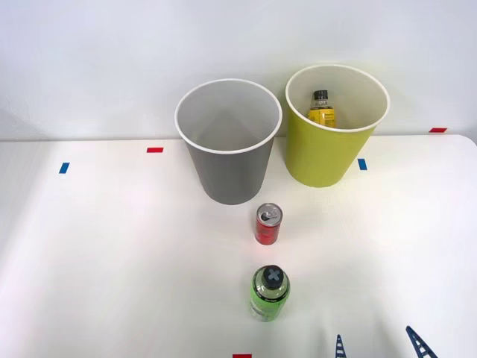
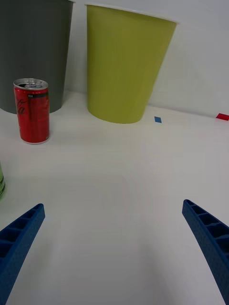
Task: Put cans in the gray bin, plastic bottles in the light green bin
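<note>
A small red can [image 1: 268, 224] [image 2: 32, 111] stands upright on the white table, just in front of the gray bin [image 1: 228, 142] [image 2: 34, 52]. To that bin's right stands the light green bin [image 1: 335, 127] [image 2: 125, 62], and a yellow-labelled bottle [image 1: 322, 109] with a black cap rests inside it. A bright green bottle [image 1: 269, 293] with a dark cap stands upright nearer me, in line with the can. My right gripper [image 1: 380, 344] [image 2: 114, 238] is open at the table's near edge, right of the green bottle, with nothing between its fingertips [image 2: 210, 233].
Small blue [image 1: 64, 168] and red [image 1: 154, 150] tape marks dot the white table [image 1: 112, 261]. A pale wall stands close behind the two bins. Bare tabletop lies between my gripper and the bins.
</note>
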Tool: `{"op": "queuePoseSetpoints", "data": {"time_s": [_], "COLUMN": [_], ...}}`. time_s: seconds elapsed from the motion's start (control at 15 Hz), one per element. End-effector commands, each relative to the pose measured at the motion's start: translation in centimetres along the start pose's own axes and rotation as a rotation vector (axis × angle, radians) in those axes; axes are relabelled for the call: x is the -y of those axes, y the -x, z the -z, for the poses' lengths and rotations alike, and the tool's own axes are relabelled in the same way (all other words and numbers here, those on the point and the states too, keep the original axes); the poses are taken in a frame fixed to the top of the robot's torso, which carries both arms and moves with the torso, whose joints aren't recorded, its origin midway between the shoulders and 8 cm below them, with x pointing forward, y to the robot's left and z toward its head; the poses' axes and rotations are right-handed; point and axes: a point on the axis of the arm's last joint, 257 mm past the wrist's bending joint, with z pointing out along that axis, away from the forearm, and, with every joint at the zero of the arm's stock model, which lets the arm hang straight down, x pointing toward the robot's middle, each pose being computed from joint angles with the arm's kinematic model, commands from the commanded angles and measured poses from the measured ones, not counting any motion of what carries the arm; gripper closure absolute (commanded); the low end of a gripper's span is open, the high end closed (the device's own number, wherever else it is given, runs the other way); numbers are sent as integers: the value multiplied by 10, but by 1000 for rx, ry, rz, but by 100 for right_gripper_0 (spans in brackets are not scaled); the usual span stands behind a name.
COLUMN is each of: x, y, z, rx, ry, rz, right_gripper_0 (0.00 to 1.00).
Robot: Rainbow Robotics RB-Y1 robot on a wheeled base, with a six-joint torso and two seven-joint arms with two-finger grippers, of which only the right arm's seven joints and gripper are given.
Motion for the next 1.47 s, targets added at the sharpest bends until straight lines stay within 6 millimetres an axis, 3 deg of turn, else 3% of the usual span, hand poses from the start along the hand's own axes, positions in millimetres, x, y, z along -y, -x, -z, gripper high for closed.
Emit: {"op": "queuePoseSetpoints", "data": {"time_s": [0.07,1.47], "x": [0,0], "y": [0,0], "z": [0,0], "rx": [0,0], "ry": [0,0], "rz": [0,0], "right_gripper_0": [0,0]}}
